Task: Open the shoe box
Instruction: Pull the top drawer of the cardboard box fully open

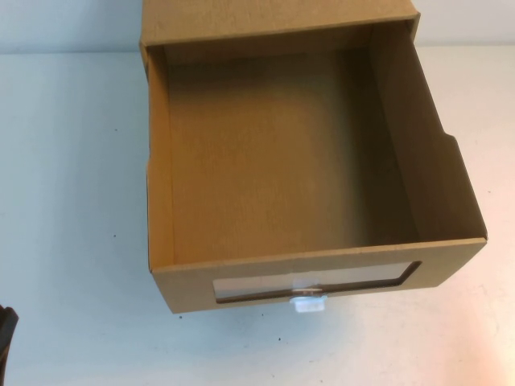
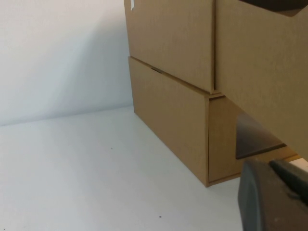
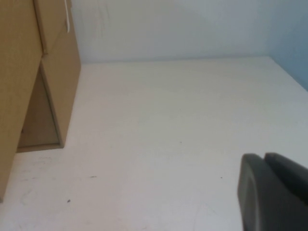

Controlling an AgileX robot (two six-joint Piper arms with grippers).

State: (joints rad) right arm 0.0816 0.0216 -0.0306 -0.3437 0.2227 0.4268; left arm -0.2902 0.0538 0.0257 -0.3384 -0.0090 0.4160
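Sitting low at the near side of the white table (image 1: 72, 161), the left gripper (image 2: 269, 168) shows in its own wrist view only as a dark grey block. It is well away from, and off to the front left of, the brown cardboard shoe box (image 1: 451, 209). Whether this gripper is open or closed cannot be told. A dark sliver of the left arm (image 1: 5, 342) fills the lower left corner of the high view.

The right gripper (image 3: 263, 161) lies outside the high view. Its wrist camera shows its dark fingers (image 3: 255, 192) pressed together, gripping nothing, above the white table and well apart from the box's right side.

The shoe box takes up the centre and upper centre of the high view, turned slightly off square, and it is open. Its inner cardboard drawer (image 1: 282, 161) stands drawn out toward the lower edge of the frame. Nearest is the drawer's brown front panel (image 1: 185, 289), running across the lower middle of the frame. A long, narrow window (image 1: 265, 285) with a pale film is cut into it. A small white pull tab (image 1: 308, 303) sticks out at the panel's lower edge, near its middle.

Beyond the panel, the drawer's plain brown floor is in full view between its side walls, and the right wall steps down partway along. Farthest away, at the top of the frame, the outer brown cardboard sleeve (image 1: 282, 16) covers the drawer's far end.
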